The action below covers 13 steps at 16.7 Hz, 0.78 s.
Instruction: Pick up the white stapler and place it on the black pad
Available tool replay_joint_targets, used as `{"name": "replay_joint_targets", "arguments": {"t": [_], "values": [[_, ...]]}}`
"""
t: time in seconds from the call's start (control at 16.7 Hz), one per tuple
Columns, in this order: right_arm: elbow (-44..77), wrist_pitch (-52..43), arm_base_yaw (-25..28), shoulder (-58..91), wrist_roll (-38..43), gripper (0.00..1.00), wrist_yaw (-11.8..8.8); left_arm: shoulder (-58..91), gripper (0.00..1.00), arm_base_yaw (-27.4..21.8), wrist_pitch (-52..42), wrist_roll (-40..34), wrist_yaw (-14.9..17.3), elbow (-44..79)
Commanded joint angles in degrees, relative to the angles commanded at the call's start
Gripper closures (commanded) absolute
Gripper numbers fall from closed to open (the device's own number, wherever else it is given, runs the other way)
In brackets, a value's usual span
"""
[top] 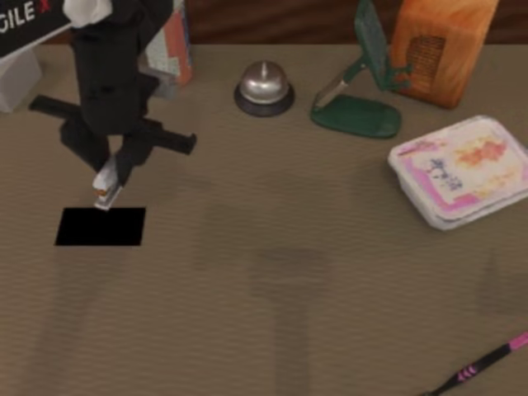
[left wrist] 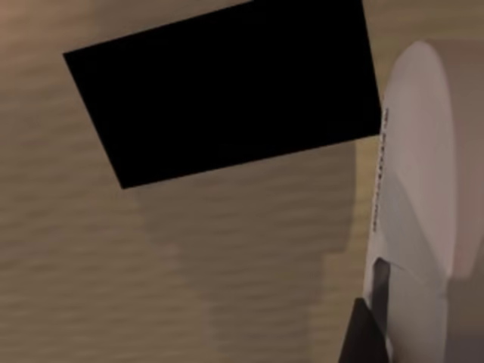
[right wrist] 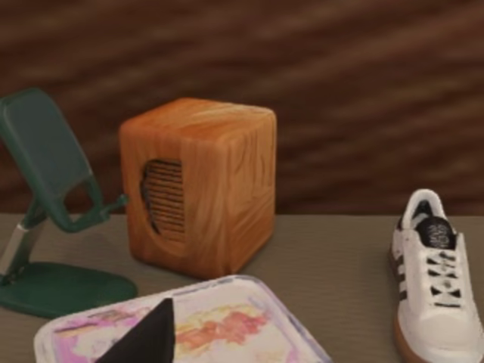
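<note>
— Holding anything, the left gripper [top: 109, 183]?

— Yep, pinching the white stapler [top: 106, 186], fingers clamped on its sides. Stapler's tilted, nose down, up off the table [top: 272, 272].

— Where vs the black pad [top: 100, 226]?

— Just above the pad's far edge, near its middle. Can't tell if it's touching. Pad's bare, flat, on the table's left side.

— Right arm?

— Only a dark fingertip [right wrist: 147, 336] in its wrist view, over a pink-printed lidded tray [top: 462, 169]. Can't tell open or closed.

— Farther back?

— Silver bell [top: 264, 87], green stand [top: 359, 82], wooden box [top: 441, 45]. White shoe [right wrist: 437, 280] beside the box. Pink-black pen [top: 483, 367] at the near right.
</note>
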Motion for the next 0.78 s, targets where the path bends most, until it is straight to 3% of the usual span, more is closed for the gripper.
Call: {"name": "replay_joint_targets", "arguments": {"t": [0.48,0.78], "values": [[0.00,0.00,0.00,0.00,0.00,0.00,0.00,-0.40,1.00,4.37,-2.88,-57.46,-0.04,-1.00],[0.00,0.00,0.00,0.00,0.00,0.00,0.00,-1.73,1.00,6.87,-0.35,-83.83,2.56,-1.19]]}}
